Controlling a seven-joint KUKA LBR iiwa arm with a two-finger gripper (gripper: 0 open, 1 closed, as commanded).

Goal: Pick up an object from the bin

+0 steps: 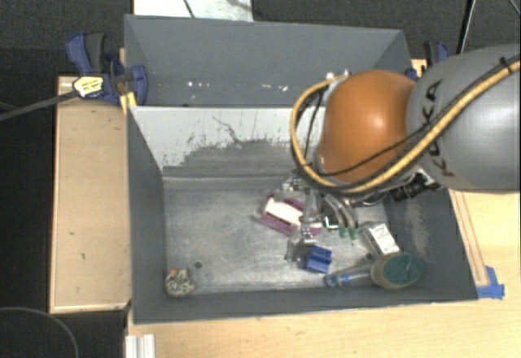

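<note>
In the bin (203,210), a packet (281,215) lay just left of the gripper (308,236), a block (318,259) just in front of it, a disc (400,270) near the front right corner, and a lump (180,283) alone at front left.

Grey bin (213,236) holds purple packet (281,214), blue block (318,259), green disc (400,270), mottled ball (179,284).

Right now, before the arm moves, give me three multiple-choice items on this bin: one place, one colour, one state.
1. The green disc lies in the bin's: A lower-right corner in view; B upper-left corner; C centre.
2. The small block by the gripper is: A red; B blue; C yellow.
3. The speckled ball: A lies apart from everything; B sits under a heap; C rests on the disc.
Key: 1 A, it lies by the right wall's foot; 2 B, plainly blue; 3 A, bare floor surrounds it.
</note>
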